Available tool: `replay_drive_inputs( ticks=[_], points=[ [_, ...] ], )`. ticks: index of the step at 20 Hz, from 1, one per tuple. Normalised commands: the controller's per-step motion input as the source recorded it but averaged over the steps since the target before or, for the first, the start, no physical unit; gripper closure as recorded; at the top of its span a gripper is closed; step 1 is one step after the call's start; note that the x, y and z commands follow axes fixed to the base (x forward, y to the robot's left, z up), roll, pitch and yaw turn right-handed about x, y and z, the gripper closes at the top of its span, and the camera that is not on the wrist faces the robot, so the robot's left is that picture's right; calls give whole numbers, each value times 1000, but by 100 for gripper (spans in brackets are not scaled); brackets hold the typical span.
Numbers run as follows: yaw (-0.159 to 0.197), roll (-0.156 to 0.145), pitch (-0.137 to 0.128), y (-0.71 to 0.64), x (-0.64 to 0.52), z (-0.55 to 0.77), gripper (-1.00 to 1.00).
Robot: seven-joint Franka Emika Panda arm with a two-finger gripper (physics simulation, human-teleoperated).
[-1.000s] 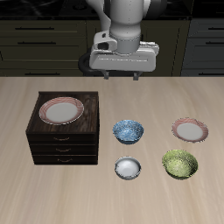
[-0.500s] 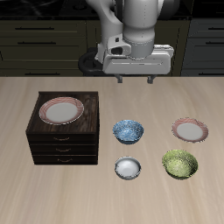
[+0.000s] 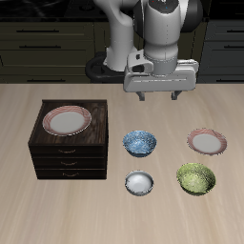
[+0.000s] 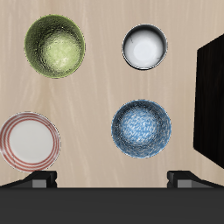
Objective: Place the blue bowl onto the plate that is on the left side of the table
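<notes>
The blue bowl [image 3: 140,144] with its blue-and-white speckles stands upright on the table [image 3: 114,205], beside the cabinet; it also shows in the wrist view [image 4: 142,129]. The plate [image 3: 206,142] with a pink-red rim lies flat on the table on the left side, and shows in the wrist view [image 4: 29,142]. My gripper [image 3: 158,96] is open and empty. It hangs high above the table, behind the bowl and a little toward the plate. Its fingertips [image 4: 39,181] show in the wrist view, spread wide apart.
A dark brown drawer cabinet [image 3: 69,143] carries a second identical plate [image 3: 68,120]. A white-grey bowl [image 3: 139,182] and a yellow-green bowl [image 3: 195,178] stand nearer the table's front edge. Dark kitchen cabinets [image 3: 38,43] line the back.
My gripper has moved sideways toward the plate's side of the table and slightly lower. It stays open. No object has moved.
</notes>
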Motion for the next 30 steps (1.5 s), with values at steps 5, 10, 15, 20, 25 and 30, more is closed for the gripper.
replay_drive_inputs(
  ticks=[5,10,15,20,25,30],
  points=[
    [5,2,-4,63,0,-211,-100],
    [-5,-5,18,-26,60,-286,-100],
    [-15,-3,21,13,32,-307,-100],
    [-1,7,16,-17,-23,-322,-100],
    [-21,13,42,3,11,-390,-100],
    [13,4,33,57,21,-369,-100]
  ],
)
